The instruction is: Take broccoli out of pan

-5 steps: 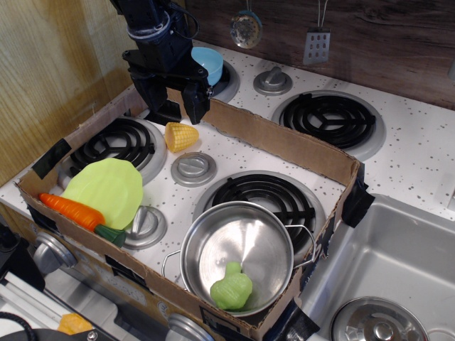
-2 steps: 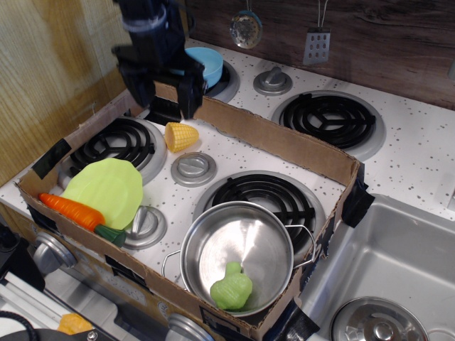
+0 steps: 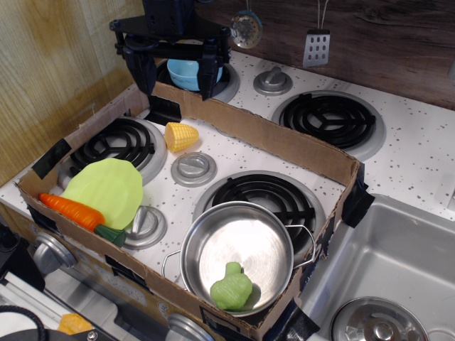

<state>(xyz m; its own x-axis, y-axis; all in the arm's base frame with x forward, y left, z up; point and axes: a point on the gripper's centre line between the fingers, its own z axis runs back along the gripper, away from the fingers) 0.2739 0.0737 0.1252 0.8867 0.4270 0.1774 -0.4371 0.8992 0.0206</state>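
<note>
At the near edge of the cardboard box [image 3: 284, 145] that frames part of the toy stove worktop [image 3: 419, 156], the pan [image 3: 238, 256] sits over the front burner, and the broccoli [image 3: 232, 287] lies inside it against the near wall, stub stem pointing up toward the pan's middle. Nothing of the task looks done yet: the broccoli is untouched in the pan and the whole job of reaching, gripping, lifting and setting it outside is left. The claw [image 3: 176, 78] hangs at the far left corner of the scene, above the back wall of the box and in front of the blue bowl [image 3: 186, 72], with its two dark fingers spread wide apart and nothing between them. It is well apart from the broccoli, which lies diagonally across the box toward the front right, with the corn [image 3: 180, 136], a silver knob [image 3: 193, 168] and the burner in between. The green plate [image 3: 106, 190] and the carrot [image 3: 75, 212] lie off to the left of the pan, outside a straight path. My guess is the claw has to cross over and come down into the pan from above.
</note>
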